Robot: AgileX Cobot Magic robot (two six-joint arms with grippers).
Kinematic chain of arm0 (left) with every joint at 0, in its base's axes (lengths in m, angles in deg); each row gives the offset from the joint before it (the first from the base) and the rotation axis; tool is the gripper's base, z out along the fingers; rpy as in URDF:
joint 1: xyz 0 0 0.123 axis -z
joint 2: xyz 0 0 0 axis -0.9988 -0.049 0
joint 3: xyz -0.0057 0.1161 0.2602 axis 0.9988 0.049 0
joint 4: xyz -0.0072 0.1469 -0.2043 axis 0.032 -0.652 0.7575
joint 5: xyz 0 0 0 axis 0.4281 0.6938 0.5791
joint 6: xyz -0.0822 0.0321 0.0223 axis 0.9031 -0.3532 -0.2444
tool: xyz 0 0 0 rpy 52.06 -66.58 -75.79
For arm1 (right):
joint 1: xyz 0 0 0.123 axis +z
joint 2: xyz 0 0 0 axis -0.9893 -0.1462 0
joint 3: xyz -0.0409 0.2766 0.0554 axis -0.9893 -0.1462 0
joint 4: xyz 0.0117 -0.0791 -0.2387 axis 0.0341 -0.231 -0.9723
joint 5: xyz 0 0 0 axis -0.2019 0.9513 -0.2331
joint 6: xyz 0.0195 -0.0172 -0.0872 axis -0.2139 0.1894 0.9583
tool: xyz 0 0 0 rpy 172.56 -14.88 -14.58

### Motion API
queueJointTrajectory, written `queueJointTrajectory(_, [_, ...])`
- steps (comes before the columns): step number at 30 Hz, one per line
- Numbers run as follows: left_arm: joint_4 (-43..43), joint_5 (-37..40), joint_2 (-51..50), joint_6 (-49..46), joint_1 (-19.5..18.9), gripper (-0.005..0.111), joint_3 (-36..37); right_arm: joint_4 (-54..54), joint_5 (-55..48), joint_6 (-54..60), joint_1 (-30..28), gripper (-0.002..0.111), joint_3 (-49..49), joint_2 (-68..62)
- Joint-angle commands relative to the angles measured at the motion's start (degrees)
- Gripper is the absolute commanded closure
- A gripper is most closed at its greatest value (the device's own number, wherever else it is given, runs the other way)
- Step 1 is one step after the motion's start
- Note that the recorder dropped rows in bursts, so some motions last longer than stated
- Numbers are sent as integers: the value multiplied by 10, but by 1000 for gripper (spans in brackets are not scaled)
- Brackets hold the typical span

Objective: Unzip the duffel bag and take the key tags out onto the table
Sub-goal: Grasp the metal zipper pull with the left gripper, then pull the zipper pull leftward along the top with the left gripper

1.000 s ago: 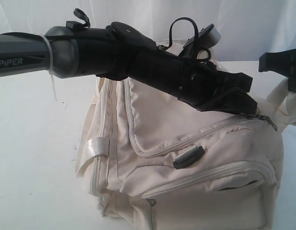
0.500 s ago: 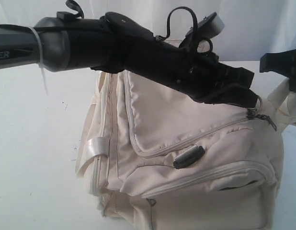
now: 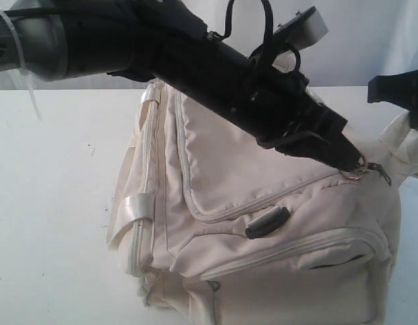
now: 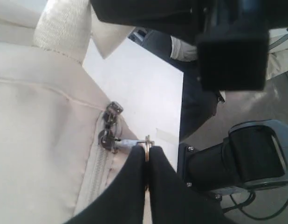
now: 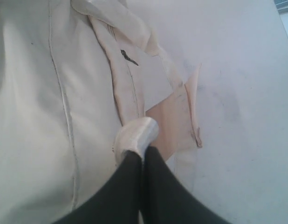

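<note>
The cream-white duffel bag [image 3: 263, 196] stands on the white table [image 3: 53, 203] with its zippers closed. My left gripper [image 3: 354, 164] reaches across the bag's top and is shut on a small metal ring [image 4: 147, 141] that hangs from the zipper slider [image 4: 109, 133] at the bag's right end. At the far right, my right gripper [image 5: 143, 154] is shut on a folded satin strap [image 5: 137, 133] of the bag [image 5: 27, 93]. The key tags are out of view.
A black plastic D-ring [image 3: 266, 222] lies on the bag's front below the curved zipper. A satin loop [image 3: 131, 206] hangs at the bag's left side. The left arm's dark body [image 3: 216, 61] covers the bag's upper back. The table edge [image 4: 181, 107] runs close beyond the zipper end.
The left arm has tipped its gripper down and to the right onto the zipper end. Its jaws have closed on the metal ring. The right gripper and the bag have stayed put.
</note>
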Motion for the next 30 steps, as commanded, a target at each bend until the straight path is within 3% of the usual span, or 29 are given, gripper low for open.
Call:
queueJointTrajectory(1, [-60, 20, 18, 39, 0, 107, -3, -42, 36, 1, 0, 108, 0, 12])
queueJointTrajectory(9, [-166, 39, 52, 91, 0, 107, -3, -42, 37, 1, 0, 108, -1, 12])
queueJointTrajectory(19, [-295, 122, 95, 160, 0, 107, -1, -52, 33, 1, 0, 108, -2, 8])
queueJointTrajectory(23, [-379, 118, 133, 211, 0, 107, 70, -54, 33, 1, 0, 108, -2, 8])
queueJointTrajectory(30, [-436, 67, 237, 246, 0, 107, 192, -54, 33, 1, 0, 108, -2, 8])
